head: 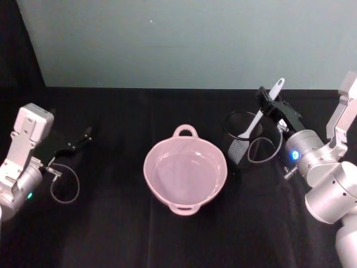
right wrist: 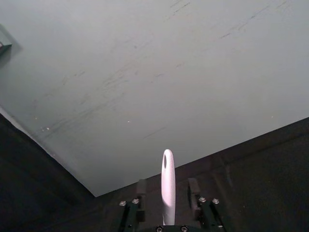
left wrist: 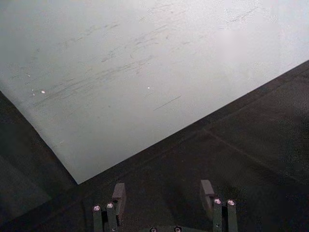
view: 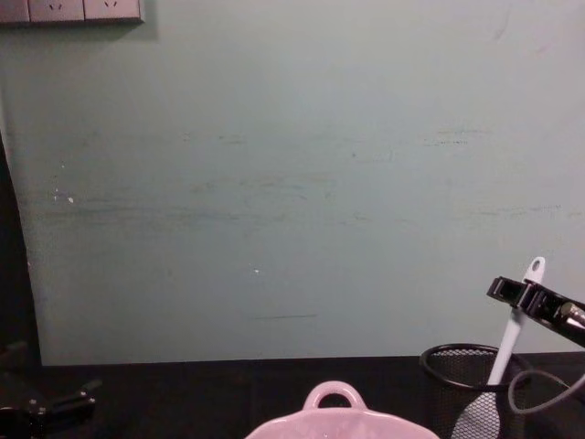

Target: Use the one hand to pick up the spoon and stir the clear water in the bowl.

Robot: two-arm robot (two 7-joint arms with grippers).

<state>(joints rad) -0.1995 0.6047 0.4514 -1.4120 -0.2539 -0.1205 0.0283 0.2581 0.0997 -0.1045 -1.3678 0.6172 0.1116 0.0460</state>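
Observation:
The pale pink bowl [head: 184, 171] holds clear water at the table's middle; its loop handle [view: 335, 397] faces away from me. Right of it, the white spoon [head: 258, 116] stands tilted in a black wire-mesh cup [head: 244, 137], blade down inside. My right gripper [head: 266, 101] is at the upper handle, above the cup. In the right wrist view the spoon [right wrist: 167, 181] rises between the fingers [right wrist: 141, 187] with a dark gap on each side, so the right gripper [right wrist: 167, 188] is open around it. The chest view shows the right gripper [view: 521, 291] at the spoon [view: 512, 334]. My left gripper [head: 83, 135] rests open at the far left.
A black cloth covers the table [head: 111, 223], and a pale green wall [head: 184, 39] stands close behind it. A grey cable loop [head: 265, 149] hangs from the right wrist beside the mesh cup [view: 462, 380]. The left gripper [left wrist: 163, 193] points at the wall.

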